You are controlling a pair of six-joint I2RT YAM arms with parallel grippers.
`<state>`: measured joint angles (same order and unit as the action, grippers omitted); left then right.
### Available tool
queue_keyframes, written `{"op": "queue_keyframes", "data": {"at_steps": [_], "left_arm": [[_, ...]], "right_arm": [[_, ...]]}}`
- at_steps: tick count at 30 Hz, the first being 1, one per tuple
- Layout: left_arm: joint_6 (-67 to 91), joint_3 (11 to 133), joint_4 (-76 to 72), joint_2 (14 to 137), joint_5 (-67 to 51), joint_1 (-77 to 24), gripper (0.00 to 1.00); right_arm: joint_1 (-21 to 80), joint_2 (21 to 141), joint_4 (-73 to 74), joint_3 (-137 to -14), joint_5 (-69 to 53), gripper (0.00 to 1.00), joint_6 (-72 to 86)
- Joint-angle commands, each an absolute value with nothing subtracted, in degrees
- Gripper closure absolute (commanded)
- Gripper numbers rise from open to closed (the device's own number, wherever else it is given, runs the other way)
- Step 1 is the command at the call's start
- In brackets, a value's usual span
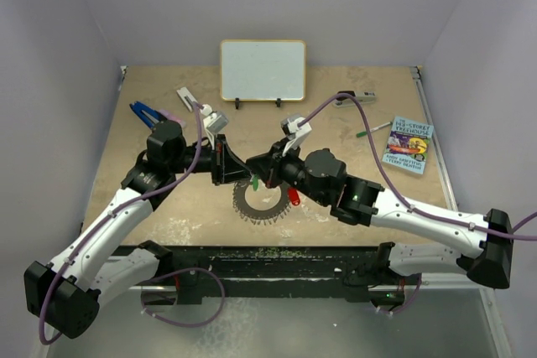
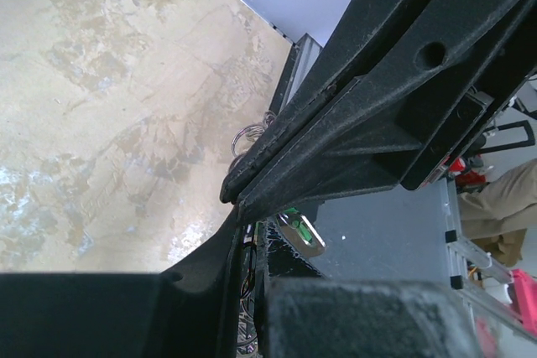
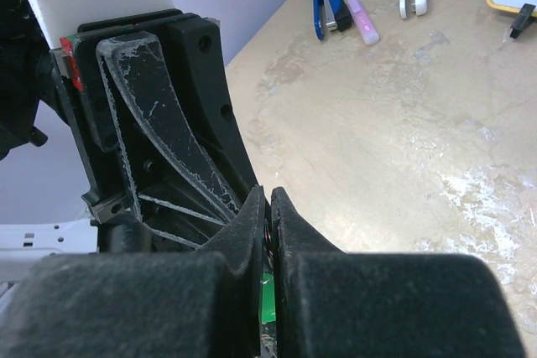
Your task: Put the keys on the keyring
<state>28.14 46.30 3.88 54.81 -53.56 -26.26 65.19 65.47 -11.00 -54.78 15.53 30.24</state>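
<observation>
My left end effector (image 1: 242, 170) and right end effector (image 1: 263, 172) are both pressed together, tips meeting at the keyring (image 1: 260, 205) they hold in the air. The green key (image 1: 254, 182) dangles there, and the red key (image 1: 294, 197) is beside the ring.

A beige mottled tabletop (image 1: 252, 127) carries the clutter. At twelve o'clock a small white board with a pale wooden frame (image 1: 263, 69) stands on black feet. Toward ten o'clock lie a blue stapler-like tool (image 1: 144, 112), a small pink block (image 1: 172, 116) just beside it, and a white plastic piece (image 1: 186, 96). At two o'clock rests a light blue paperback book (image 1: 408, 145), with a green-capped pen (image 1: 369, 130) at its nine o'clock.
</observation>
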Motion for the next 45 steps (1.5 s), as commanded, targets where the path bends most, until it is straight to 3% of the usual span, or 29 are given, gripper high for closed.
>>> {"op": "queue_keyframes", "data": {"at_steps": [1, 5, 8, 11, 14, 25, 30, 39, 45], "left_arm": [[32.75, 50.11, -6.58, 53.8, -54.77, -26.46, 0.96], [34.08, 50.38, -7.05, 53.93, -54.2, -26.46, 0.96], [34.88, 50.69, -7.64, 53.88, -53.78, -26.46, 0.96], [34.88, 51.05, -7.57, 53.88, -53.33, -26.32, 0.96], [35.02, 51.24, -7.65, 53.89, -53.35, -26.19, 0.96], [33.28, 51.48, -5.22, 54.31, -51.96, -25.71, 0.92], [27.76, 51.43, -0.22, 54.38, -51.05, -25.62, 0.82], [17.01, 54.82, 12.6, 54.65, -45.4, -25.44, 0.8], [10.91, 59.63, 16.87, 55.96, -47.06, -25.5, 0.8]], "right_arm": [[65.82, 65.74, -7.02, -53.05, 14.38, 1.0, 31.31], [65.74, 65.6, -6.7, -52.53, 13.98, 0.91, 32.03], [65.81, 65.42, -6.39, -52.23, 13.72, 0.9, 32.46], [65.77, 65.35, -6.03, -51.95, 13.71, 0.91, 32.77], [65.74, 64.98, -5.96, -51.64, 13.69, 1.0, 32.85], [65.75, 63.57, -2.2, -52.91, 16.9, 1.0, 34.66], [65.77, 63.73, 6.28, -57.09, 22.91, 1.0, 37.17], [65.82, 65.21, 18.22, -65.64, 29.35, 1.0, 42.81], [65.76, 67.79, 28.18, -69.55, 34.39, 1.0, 55.6]]}}
